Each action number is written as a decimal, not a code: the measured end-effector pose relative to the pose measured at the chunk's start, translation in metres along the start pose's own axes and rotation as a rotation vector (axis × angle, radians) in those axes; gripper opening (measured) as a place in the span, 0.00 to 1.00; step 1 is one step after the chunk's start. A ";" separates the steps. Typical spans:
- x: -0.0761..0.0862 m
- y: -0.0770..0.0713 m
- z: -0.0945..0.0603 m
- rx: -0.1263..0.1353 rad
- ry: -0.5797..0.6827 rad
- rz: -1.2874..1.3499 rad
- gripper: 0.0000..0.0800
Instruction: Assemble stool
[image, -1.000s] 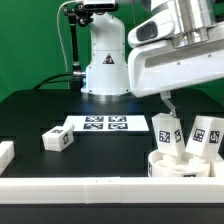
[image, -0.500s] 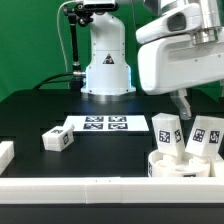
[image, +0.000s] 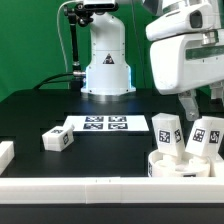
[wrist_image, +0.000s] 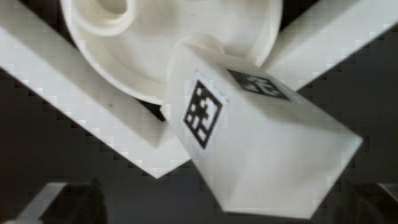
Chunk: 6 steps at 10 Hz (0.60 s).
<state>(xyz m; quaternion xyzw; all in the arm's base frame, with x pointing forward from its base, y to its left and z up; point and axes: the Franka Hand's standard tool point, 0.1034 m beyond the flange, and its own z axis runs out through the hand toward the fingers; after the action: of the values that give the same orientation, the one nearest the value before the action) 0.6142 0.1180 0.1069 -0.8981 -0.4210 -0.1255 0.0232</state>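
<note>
The white ring-shaped seat (image: 178, 166) sits at the front of the exterior view's right. Two tagged legs stand in it, one (image: 165, 134) nearer the exterior view's left and one (image: 206, 136) nearer its right. A third leg (image: 58, 140) lies on the black table at the left. My gripper (image: 203, 106) hangs just above the right-hand standing leg, with its fingers (image: 188, 104) spread and holding nothing. In the wrist view that leg (wrist_image: 258, 130) fills the space between my dark jaws (wrist_image: 214, 212), with the seat (wrist_image: 134, 45) behind it.
The marker board (image: 105, 124) lies flat mid-table. A white rail (image: 90, 190) runs along the front edge, and it also shows in the wrist view (wrist_image: 80, 90). A white block (image: 5, 155) sits at the exterior view's far left. The robot base (image: 105, 60) stands at the back.
My gripper has turned, staying over the right standing leg. The legs and seat have not moved.
</note>
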 end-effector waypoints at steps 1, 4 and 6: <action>0.002 -0.002 0.001 -0.024 0.004 -0.127 0.81; 0.001 -0.004 0.004 -0.038 -0.024 -0.423 0.81; -0.003 -0.001 0.004 -0.040 -0.042 -0.546 0.81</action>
<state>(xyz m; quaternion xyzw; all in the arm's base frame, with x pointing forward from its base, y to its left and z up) 0.6125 0.1171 0.1021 -0.7539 -0.6454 -0.1168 -0.0383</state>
